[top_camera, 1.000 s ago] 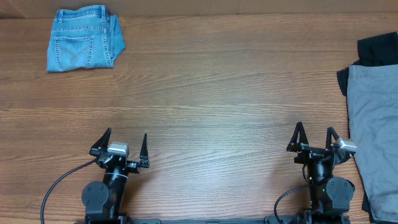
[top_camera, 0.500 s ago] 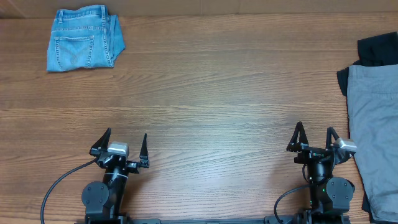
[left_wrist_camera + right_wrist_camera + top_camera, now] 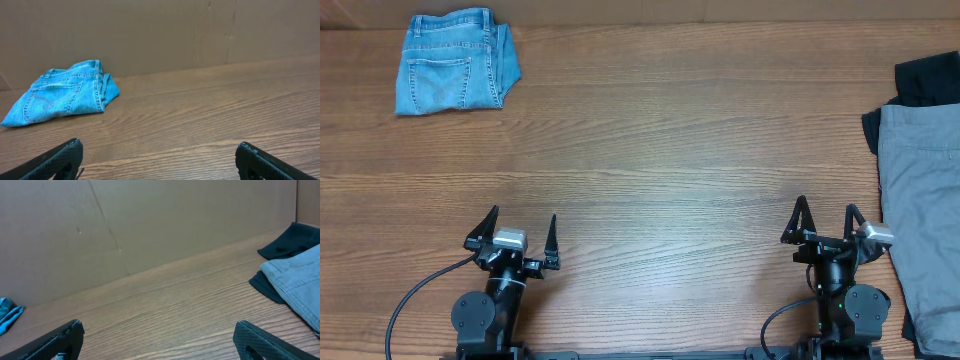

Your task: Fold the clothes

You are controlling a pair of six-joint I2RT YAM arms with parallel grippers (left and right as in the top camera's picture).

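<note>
My left end effector (image 3: 522,216) sits at the near edge of the desk (image 3: 670,150), fingers spread as wide as they go and nothing between them. My right end effector (image 3: 826,205) is the same: wide apart and empty. In each wrist view I only get the fingertips (image 3: 60,157), cut off at the bottom corners.

The grey shorts (image 3: 925,220) lie just right of the right end effector and run off the right edge of the overhead view, so I cannot see their full outline or tell whether they touch it. A black garment (image 3: 925,78) lies partly under their far end, mostly hidden and also cut off at the right.

The light-blue denim shorts (image 3: 455,62) lie folded at the far left corner, back pocket up, well apart from the left end effector.
</note>
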